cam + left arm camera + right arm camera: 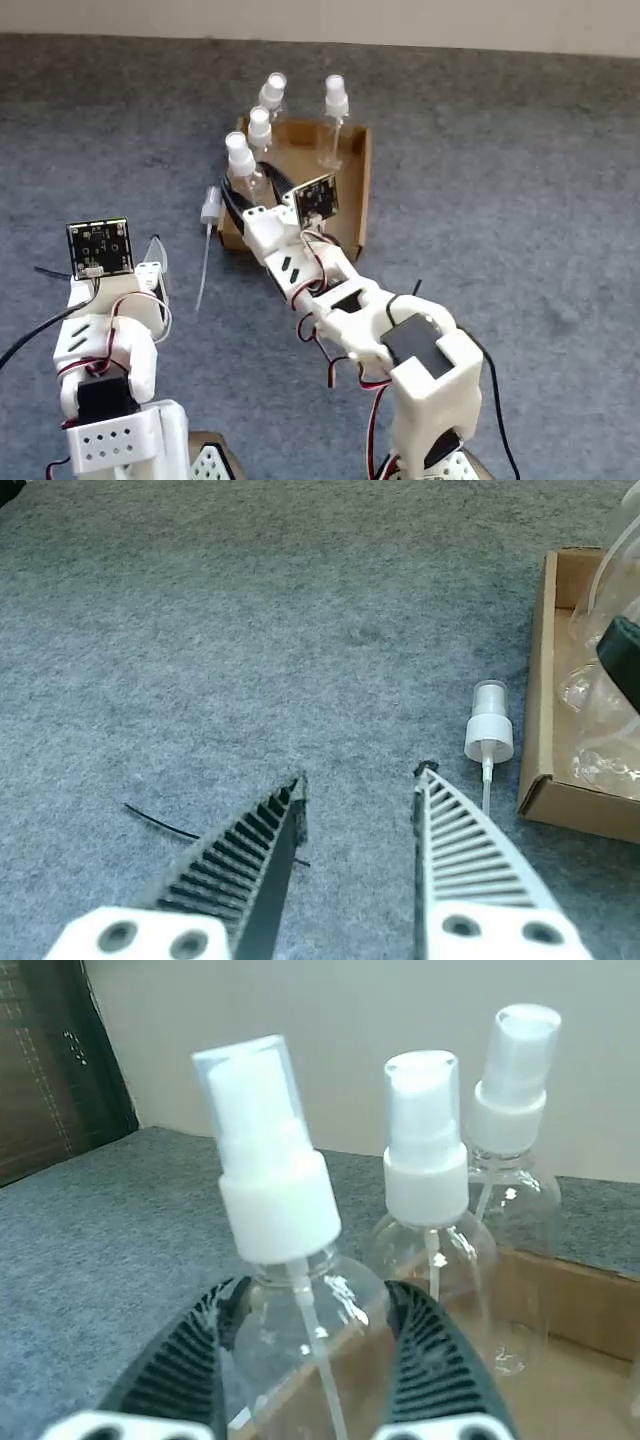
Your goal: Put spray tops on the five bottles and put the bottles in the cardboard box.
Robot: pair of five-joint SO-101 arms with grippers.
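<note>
Nearest the bases, the left hand [361, 777] hangs low over the grey counter [200, 630], close in front of its own folded arm, its jaws spread apart and holding nothing. It points past the loose spray top [489, 725], which lies on the counter just to its right, its dip tube trailing toward the arm, just outside the cardboard box [546, 680]; that placing suggests the top waits for a bottle lacking one, though no such bottle can be made out.

Farther out, the right arm lies long and low across the counter, extended to the box's near left corner. The right hand [315, 1295] is clenched around the clear body of the front bottle [300, 1350], a dark finger [185, 1370] on either side, below the white top already fitted; gripping the body probably keeps the bottle upright and leaves the top free; whether its base rests on the box floor cannot be told.

Beyond it, three capped bottles [260, 128] stand upright in the box, two of them toward the far wall; they look finished.
</note>
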